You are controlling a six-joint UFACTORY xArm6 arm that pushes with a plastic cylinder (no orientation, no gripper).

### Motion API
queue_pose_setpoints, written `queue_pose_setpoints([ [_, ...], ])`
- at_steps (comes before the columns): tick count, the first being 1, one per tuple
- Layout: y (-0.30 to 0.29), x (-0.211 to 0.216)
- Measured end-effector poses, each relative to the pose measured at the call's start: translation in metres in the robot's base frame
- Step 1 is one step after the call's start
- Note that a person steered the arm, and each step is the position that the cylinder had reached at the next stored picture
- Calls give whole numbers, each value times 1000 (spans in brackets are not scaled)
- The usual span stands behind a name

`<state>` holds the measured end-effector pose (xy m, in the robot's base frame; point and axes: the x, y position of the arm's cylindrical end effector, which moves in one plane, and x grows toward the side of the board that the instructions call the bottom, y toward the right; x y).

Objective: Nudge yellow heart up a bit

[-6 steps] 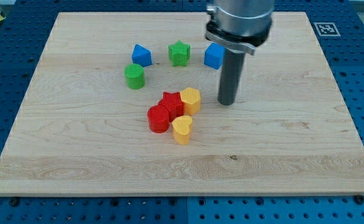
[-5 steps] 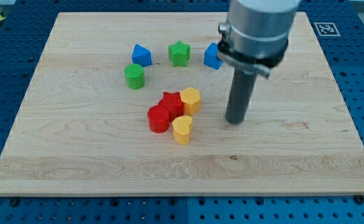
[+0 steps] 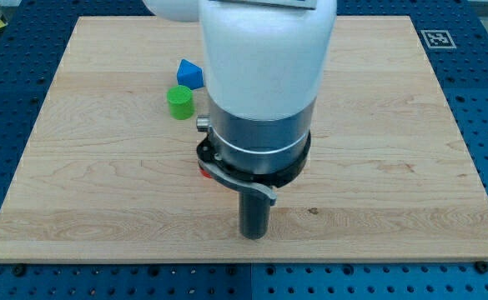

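My tip (image 3: 253,235) rests on the board near the view's bottom, a little below where the arm's wide body covers the middle. The yellow heart is hidden behind the arm, as are the other yellow block, the red star, the green star and one blue block. Only a sliver of a red block (image 3: 205,173) shows at the arm's left edge. A blue block (image 3: 189,73) and a green cylinder (image 3: 179,102) stand in the open at the upper left.
The wooden board (image 3: 77,167) lies on a blue pegboard table (image 3: 2,100). A black-and-white marker tag (image 3: 437,38) sits at the board's top right corner.
The arm has swung from right of the block cluster down and to the left toward the view's bottom. Its body now covers the cluster, which was visible before.
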<state>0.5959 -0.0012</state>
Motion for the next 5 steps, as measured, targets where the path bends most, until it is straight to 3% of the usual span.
queue_pose_setpoints([
  [1,-19,-19],
  [5,-3,-69],
])
